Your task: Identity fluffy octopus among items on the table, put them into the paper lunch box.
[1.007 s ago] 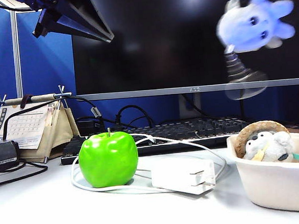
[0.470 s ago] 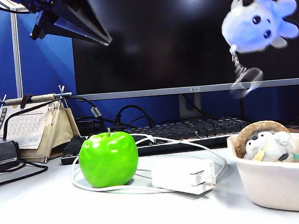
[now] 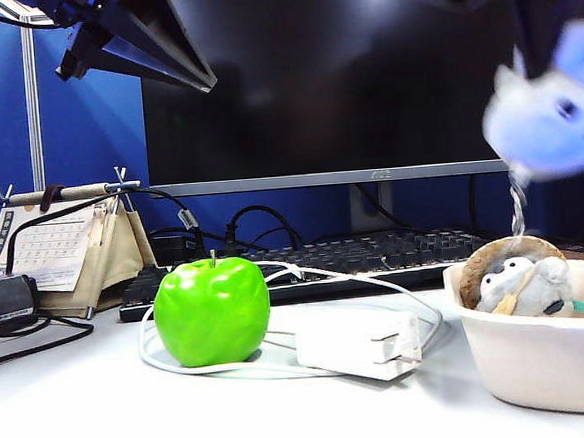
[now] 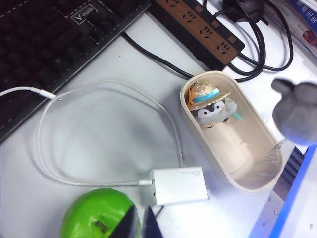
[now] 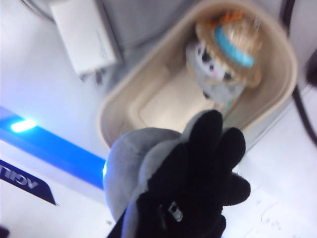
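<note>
The fluffy octopus, light grey with black bead eyes, hangs blurred in the air just above the paper lunch box at the right of the exterior view. My right gripper is shut on it, and the toy covers the fingers. The cream box lies below it with a straw-hatted white-faced plush at one end. In the left wrist view the octopus floats beside the box. High at the upper left, my left gripper is shut and empty, and its tips are over the apple.
A green apple and a white power adapter with its looped cable sit mid-table. A black keyboard and a monitor stand behind them. A desk calendar is at the left, and a power strip lies behind the box.
The right gripper has carried the octopus to the right and down, from high in front of the monitor to just over the lunch box. The left gripper has stayed where it was.
</note>
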